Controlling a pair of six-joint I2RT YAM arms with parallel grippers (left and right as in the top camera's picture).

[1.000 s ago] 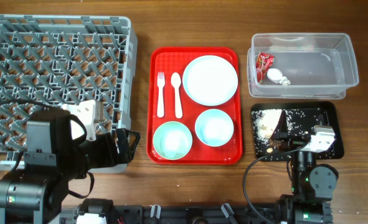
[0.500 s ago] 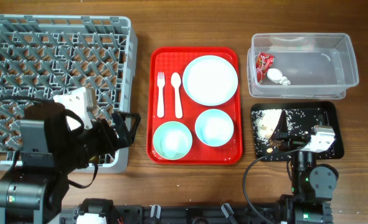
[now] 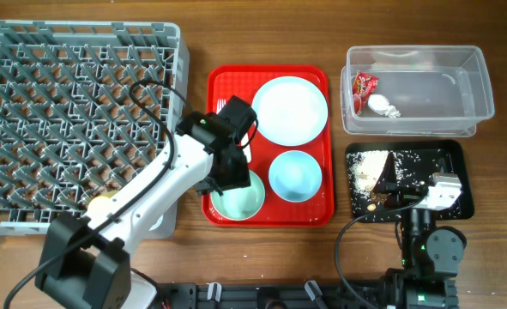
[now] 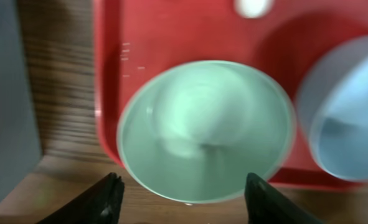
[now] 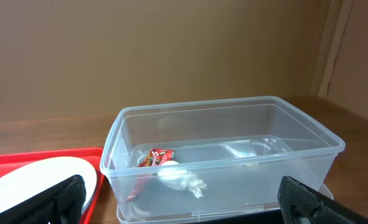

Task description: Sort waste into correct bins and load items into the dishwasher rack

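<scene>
My left gripper (image 3: 230, 177) is open and empty, low over the pale green bowl (image 3: 241, 202) at the near left of the red serving tray (image 3: 268, 75). In the left wrist view its fingers (image 4: 184, 194) straddle the near rim of that bowl (image 4: 205, 130), with the light blue bowl (image 4: 345, 124) to the right. The white plate (image 3: 289, 110) and light blue bowl (image 3: 296, 175) sit on the tray. The left arm mostly hides the fork and spoon. The cup is out of view. My right gripper (image 3: 390, 177) is open over the black tray (image 3: 459, 172).
The grey dishwasher rack (image 3: 81, 86) fills the left. The clear tub (image 3: 433, 90) at the back right holds the red wrapper (image 3: 365, 87) and white tissue (image 3: 382, 105). Food scraps (image 3: 369, 170) lie on the black tray. The right wrist view shows the tub (image 5: 233, 124).
My left arm has swung right from the rack's near corner onto the red tray, over the pale green bowl. The right arm has not moved.
</scene>
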